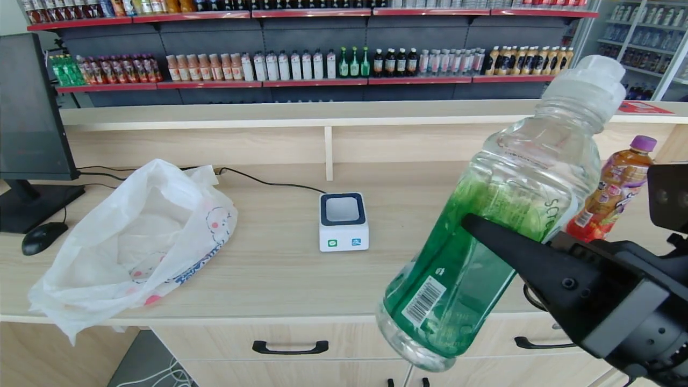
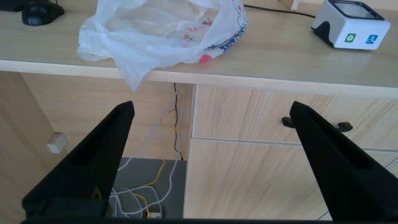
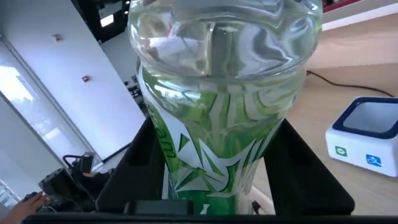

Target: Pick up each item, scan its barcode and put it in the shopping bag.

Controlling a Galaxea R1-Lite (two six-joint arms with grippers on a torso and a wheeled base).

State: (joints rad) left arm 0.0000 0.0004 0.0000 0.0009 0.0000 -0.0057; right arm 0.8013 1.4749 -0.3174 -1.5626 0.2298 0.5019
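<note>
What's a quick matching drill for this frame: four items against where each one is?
Column A
1. green-label bottle
2. shopping bag
3. scanner
4. purple-capped bottle

Column B
a. far right, base hidden
b. lying crumpled on the left part of the counter
c. held tilted in the right claw
d. mid-counter, window facing up

Pairs: 1-c, 2-b, 3-d, 4-a
</note>
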